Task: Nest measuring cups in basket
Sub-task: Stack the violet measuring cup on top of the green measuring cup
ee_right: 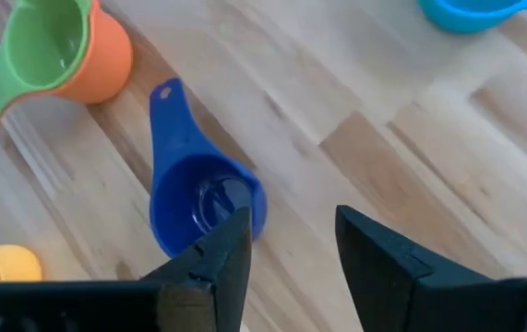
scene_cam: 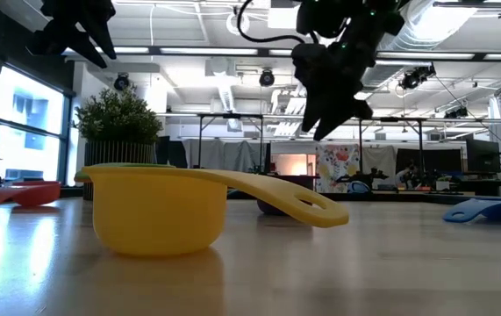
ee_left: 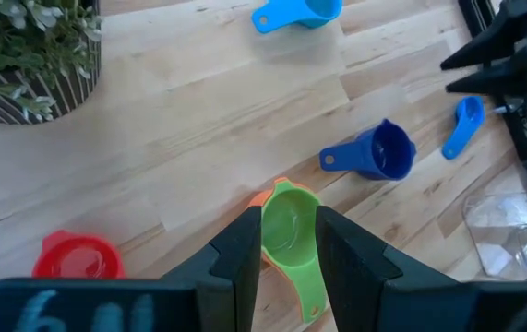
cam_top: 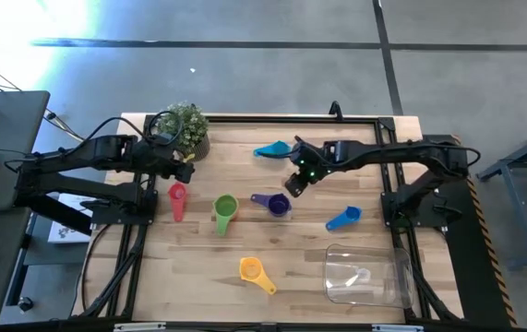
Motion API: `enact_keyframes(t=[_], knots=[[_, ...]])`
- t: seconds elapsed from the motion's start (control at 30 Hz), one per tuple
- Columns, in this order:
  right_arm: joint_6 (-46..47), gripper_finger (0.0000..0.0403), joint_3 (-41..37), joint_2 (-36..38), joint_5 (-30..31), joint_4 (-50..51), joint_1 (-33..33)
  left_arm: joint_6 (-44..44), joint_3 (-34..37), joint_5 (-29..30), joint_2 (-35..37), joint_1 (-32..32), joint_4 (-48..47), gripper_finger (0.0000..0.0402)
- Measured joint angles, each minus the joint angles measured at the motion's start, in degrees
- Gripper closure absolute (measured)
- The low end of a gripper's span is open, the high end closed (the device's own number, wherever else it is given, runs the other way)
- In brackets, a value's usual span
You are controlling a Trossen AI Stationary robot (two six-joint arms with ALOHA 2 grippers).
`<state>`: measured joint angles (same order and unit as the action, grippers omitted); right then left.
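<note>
High view: right gripper point(cam_top: 297, 182) hangs over the purple cup point(cam_top: 273, 204), fingers parted, nothing in them.

Its wrist view looks down past the left finger's tip at the dark blue-purple cup point(ee_right: 203, 205) sitting on the table point(ee_right: 337, 111) just below, not touching. That arm reaches in from the right edge, bent down at the wrist. Beside the claw there's a teal cup point(cam_top: 274, 149) behind it, a green-in-orange pair point(cam_top: 225, 211) to its left, a small blue cup point(cam_top: 343, 219) to its right, and the clear basket point(cam_top: 366, 275) toward the front right corner, with plenty of bare wood between. Yellow cup point(cam_top: 256, 272) sits near the front. Left gripper point(cam_top: 185, 171) waits partly open and empty by the potted plant point(cam_top: 185, 127), pink-red cup point(cam_top: 177, 199) just below it.
</note>
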<state>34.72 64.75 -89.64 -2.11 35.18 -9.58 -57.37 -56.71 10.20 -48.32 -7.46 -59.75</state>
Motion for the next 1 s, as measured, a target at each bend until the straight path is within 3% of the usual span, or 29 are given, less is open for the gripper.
enact_keyframes(t=[0.8, 1.0], knots=[[1.5, 0.0252, 0.0, -12.8, -0.2, -5.1, 5.3, 0.6, 0.0, 0.0, 0.1, 0.0, 0.0, 0.0304], [3.1, 0.0287, 0.0, -13.5, -0.3, -5.2, 5.2, 0.6, 0.0, 0.0, 0.1, 0.0, 0.0, 0.0304]])
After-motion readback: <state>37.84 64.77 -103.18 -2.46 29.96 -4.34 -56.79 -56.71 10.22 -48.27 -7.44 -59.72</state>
